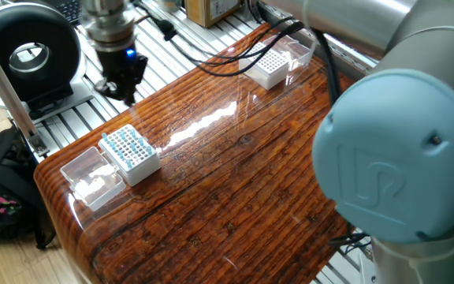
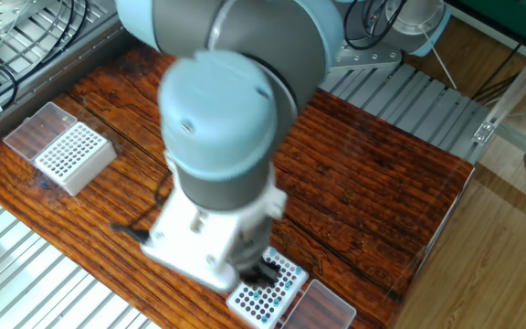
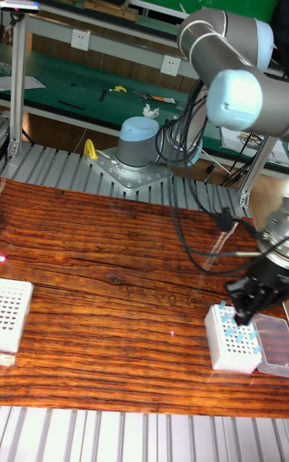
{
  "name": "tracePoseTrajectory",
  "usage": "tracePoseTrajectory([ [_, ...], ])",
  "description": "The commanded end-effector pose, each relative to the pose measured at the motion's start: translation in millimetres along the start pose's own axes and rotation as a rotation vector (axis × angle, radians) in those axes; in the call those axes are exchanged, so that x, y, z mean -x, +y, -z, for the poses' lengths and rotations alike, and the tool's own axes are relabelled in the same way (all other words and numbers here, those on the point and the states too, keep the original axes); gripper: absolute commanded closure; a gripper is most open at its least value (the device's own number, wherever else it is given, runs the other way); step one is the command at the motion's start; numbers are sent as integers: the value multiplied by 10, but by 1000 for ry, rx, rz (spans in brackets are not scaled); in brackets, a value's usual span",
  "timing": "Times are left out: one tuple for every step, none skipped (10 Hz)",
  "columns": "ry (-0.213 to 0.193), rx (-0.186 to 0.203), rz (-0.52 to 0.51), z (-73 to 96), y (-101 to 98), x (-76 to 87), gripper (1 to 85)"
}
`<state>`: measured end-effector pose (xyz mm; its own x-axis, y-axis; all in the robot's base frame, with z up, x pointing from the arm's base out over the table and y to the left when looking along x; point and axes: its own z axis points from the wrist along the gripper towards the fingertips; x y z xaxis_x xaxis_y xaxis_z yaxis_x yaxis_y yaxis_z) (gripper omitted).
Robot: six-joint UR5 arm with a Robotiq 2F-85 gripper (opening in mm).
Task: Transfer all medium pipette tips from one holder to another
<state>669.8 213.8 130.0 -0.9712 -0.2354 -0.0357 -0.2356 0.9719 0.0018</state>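
From one fixed view, I see the gripper [image 1: 124, 88] hanging above the aluminium rails just beyond the wooden table [image 1: 235, 181], apart from the loaded box [image 1: 131, 154] where the medium pipette tips [image 1: 124, 143] stand with blue tops up. I cannot tell from here whether its fingers are spread or pinched. The empty box [image 1: 272, 68] sits at the far corner.

Switching to the other fixed view, my arm's wrist leaves most of the loaded box [image 2: 265, 288] in view; the gripper itself is visible. The empty box [image 2: 73, 156] is well apart, at the opposite end.

On the tall fixed view, the gripper [image 3: 247, 311] hovers just over the loaded box [image 3: 233, 338], jaw state still unclear. The tips [image 3: 234, 330] stand upright, long axis vertical, narrow ends down in the holes. I judge them featherlight, thin and slippery plastic, easily bent, so I'd pinch one gently at its blue collar and lift straight up.
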Motion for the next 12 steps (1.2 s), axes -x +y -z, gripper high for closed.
tracePoseTrajectory([
  [-20,36,-10,-48,208,110,843],
  [-20,31,3,-80,138,92,843],
  [-25,30,13,-113,68,101,843],
  [-24,33,15,-130,43,107,843],
  [-24,38,10,-144,59,111,843],
  [-22,46,4,-160,91,106,843],
  [-22,46,4,-160,90,104,843],
  [-22,46,4,-160,89,103,843],
  [-22,45,4,-159,84,100,843],
  [-21,42,4,-158,65,91,843],
  [-22,43,4,-163,56,81,843],
  [-24,46,4,-161,51,76,843],
])
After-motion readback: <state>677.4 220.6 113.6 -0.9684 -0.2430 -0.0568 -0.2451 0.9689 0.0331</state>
